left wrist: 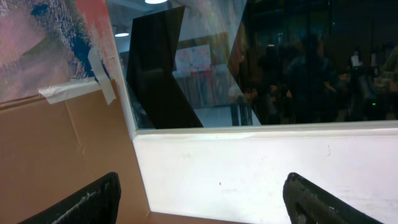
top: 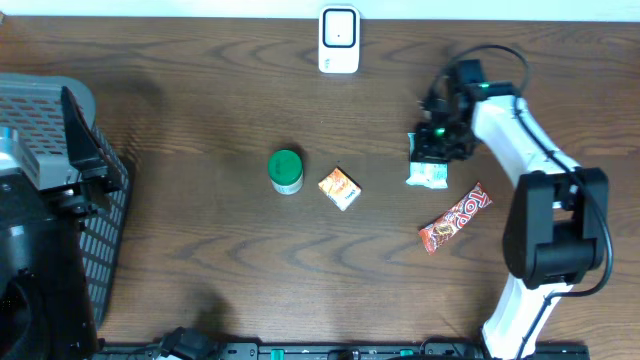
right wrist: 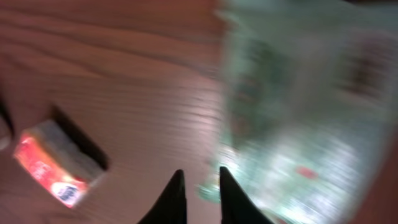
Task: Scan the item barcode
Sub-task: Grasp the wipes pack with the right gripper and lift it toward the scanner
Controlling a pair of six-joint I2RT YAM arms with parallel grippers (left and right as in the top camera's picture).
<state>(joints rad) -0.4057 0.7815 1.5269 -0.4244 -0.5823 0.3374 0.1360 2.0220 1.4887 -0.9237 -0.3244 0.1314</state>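
Wood table: green-white packet is well apart from barcode scanner. R gripper at its top edge, blurred, can't tell if gripping. L gripper spread wide, empty.

the small green and white packet shows against the brown table, at the right of the frame and a bit above the middle. it looks thin and crinkly. up close it is all blurry. the white scanner sits at the top middle, well apart from the packet.
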